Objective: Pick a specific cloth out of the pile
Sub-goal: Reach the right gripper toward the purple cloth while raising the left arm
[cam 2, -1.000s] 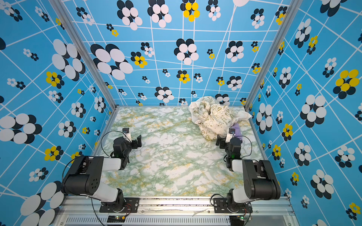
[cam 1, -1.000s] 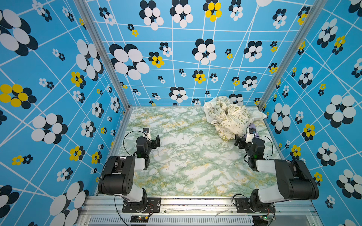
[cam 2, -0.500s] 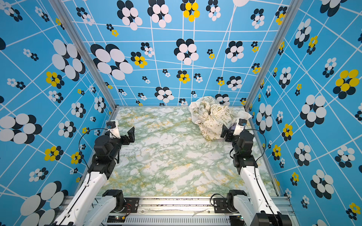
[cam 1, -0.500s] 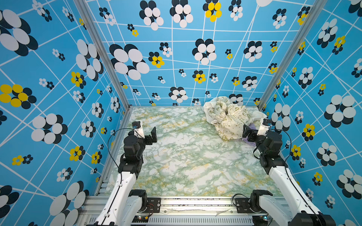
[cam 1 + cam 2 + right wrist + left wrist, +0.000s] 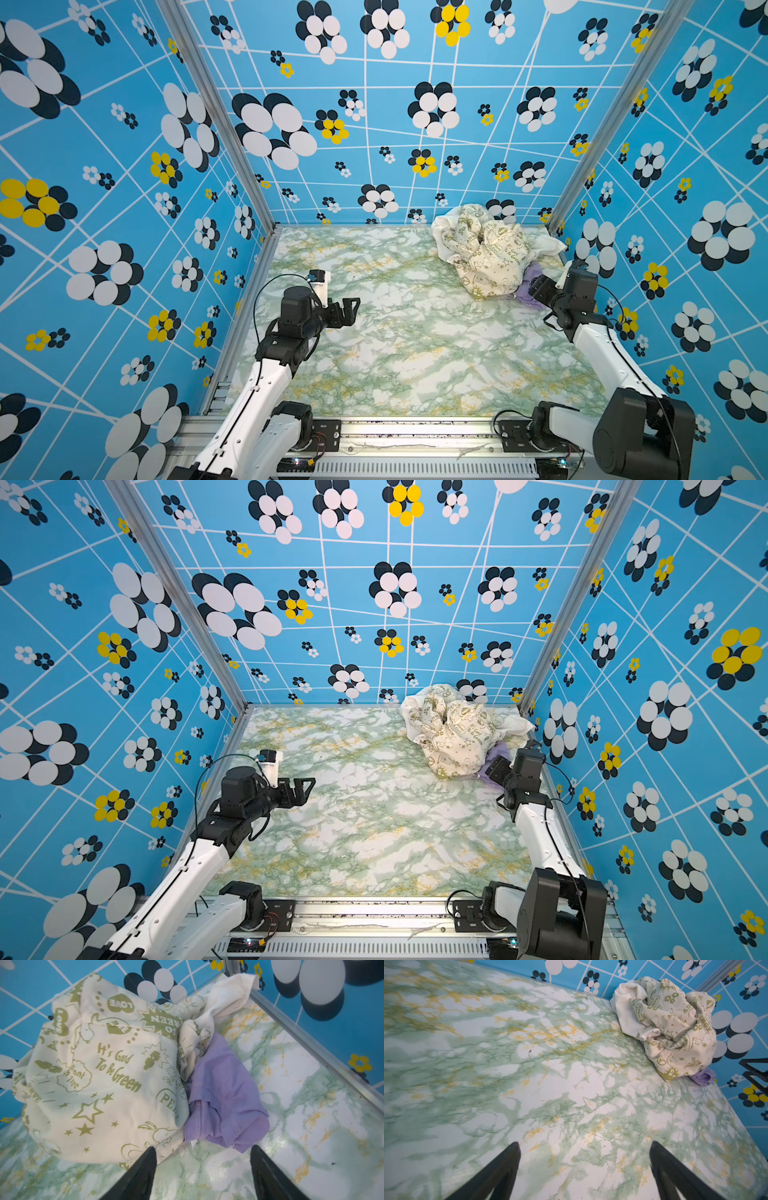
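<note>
The pile (image 5: 486,249) (image 5: 453,729), mostly a cream cloth with olive-green print, lies in the table's back right corner. The lavender cloth (image 5: 527,296) (image 5: 496,750) pokes out from under the pile's near right side. It shows best in the right wrist view, the cloth (image 5: 224,1093) tucked beside the pile (image 5: 104,1076). My right gripper (image 5: 536,286) (image 5: 203,1148) is open, its tips just short of the lavender hem, with bare table between them. My left gripper (image 5: 353,309) (image 5: 584,1145) is open and empty above the table's left middle, and the pile (image 5: 675,1028) lies far ahead of it.
The marble-patterned table (image 5: 415,353) is walled by blue flowered panels on three sides. The right wall's metal rail (image 5: 311,1047) runs close to the lavender cloth and my right gripper. A plain white fold (image 5: 548,245) sticks out behind the pile.
My left gripper has moved away from the left wall, out over the table toward the middle. My right gripper stays by the pile's near right edge while its arm has shifted.
</note>
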`<state>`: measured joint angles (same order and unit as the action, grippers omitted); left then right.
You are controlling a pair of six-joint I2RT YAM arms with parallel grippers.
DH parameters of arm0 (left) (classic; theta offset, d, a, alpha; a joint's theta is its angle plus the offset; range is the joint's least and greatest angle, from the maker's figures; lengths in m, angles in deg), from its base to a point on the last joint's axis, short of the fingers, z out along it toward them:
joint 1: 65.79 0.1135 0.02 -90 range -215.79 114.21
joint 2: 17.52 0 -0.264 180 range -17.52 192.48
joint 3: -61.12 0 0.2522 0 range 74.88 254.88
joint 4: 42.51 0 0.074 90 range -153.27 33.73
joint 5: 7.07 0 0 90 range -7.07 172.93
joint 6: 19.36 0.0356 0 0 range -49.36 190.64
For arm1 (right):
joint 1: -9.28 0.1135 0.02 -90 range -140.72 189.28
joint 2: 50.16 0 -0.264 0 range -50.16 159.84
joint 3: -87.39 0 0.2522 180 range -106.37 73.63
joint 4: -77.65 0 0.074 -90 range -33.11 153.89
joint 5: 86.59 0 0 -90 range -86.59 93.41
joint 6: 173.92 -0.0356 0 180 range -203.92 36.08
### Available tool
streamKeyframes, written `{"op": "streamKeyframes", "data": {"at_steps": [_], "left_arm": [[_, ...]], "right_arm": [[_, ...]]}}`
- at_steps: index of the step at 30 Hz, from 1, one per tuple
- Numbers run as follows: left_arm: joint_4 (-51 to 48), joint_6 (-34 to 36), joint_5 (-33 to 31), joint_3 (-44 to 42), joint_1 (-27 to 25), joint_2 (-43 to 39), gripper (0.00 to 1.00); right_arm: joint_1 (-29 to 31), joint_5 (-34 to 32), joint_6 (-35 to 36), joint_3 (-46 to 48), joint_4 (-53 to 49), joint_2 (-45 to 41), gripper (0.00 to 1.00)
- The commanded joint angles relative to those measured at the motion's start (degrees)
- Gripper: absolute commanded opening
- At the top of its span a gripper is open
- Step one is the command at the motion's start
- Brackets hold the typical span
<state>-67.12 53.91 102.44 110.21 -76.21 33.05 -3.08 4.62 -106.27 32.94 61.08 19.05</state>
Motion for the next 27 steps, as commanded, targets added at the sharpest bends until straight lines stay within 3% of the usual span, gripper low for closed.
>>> {"op": "streamKeyframes", "data": {"at_steps": [1,4,10,20,27], "left_arm": [[-2.24,2.29,3.91,4.65,-4.65,2.32,0.98],[-2.69,4.45,4.38,5.95,-7.04,3.46,1.00],[-0.88,1.48,6.68,5.79,-7.34,3.12,1.00],[4.21,-3.85,2.62,-1.47,-7.48,-5.88,0.99],[5.94,-5.70,2.55,-4.16,-7.60,-8.83,0.99]], "right_arm": [[-0.85,-1.37,-4.30,-2.28,-2.12,3.21,0.68],[-1.32,-1.17,-5.52,-4.16,-2.18,7.50,0.61],[-1.87,-1.00,-8.88,-5.13,0.06,13.66,0.53],[-2.27,1.03,-12.84,-7.35,3.47,22.35,0.36],[-2.40,2.44,-14.40,-6.77,6.34,23.92,0.07]]}}
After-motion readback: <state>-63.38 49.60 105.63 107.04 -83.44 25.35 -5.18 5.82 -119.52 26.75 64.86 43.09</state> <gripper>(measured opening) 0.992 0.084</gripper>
